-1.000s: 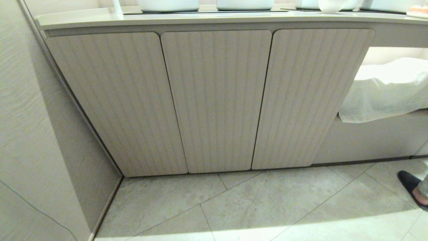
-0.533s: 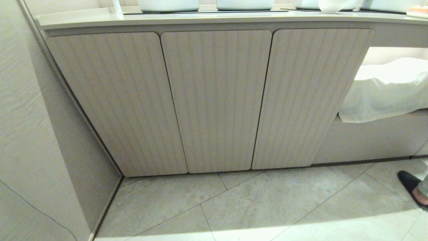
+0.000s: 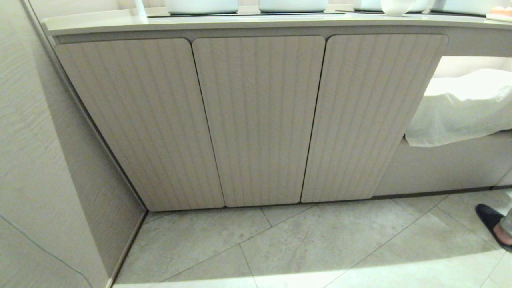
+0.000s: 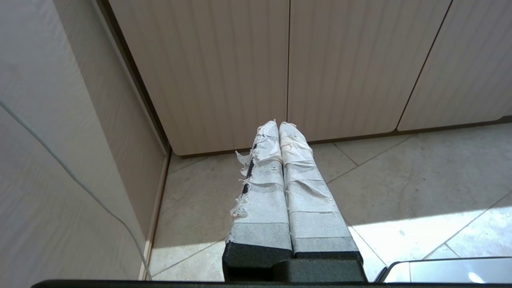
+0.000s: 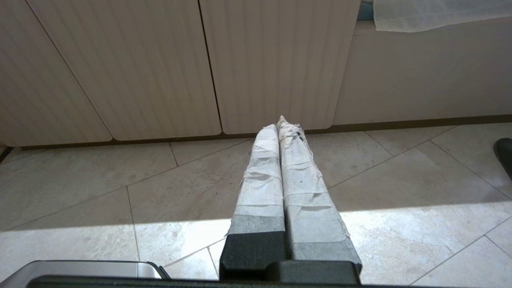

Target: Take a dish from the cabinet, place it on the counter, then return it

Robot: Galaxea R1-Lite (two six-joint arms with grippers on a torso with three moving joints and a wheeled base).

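Head view, cabinet: the cabinet is being seen head-on, with all three ribbed doors shut and flush.
Head view, counter: the counter is running along the far top, its rounded front edge overhanging the doors; white pots are standing on it.
Head view, dish: the dish is not being shown; it is probably being hidden behind the doors, though that cannot be confirmed. A small white bowl is sitting on the counter to the right, cut off by the frame.
Head view, room: a side wall is closing in the left; tiled floor is lying open nearby; a person's shoe is showing at the right edge, beyond a draped cloth.
Left wrist view: the left gripper is being held low over the floor, taped jaws pressed together on nothing, aimed at the seam between the left and middle doors.
Right wrist view: the right gripper is likewise being held with jaws together and empty, aimed at the foot of the right-hand door.
Step judged: nothing is being grasped yet; opening is being awaited.
Next move: a door edge is needing to be caught and swung out, with the left wall limiting the swing.
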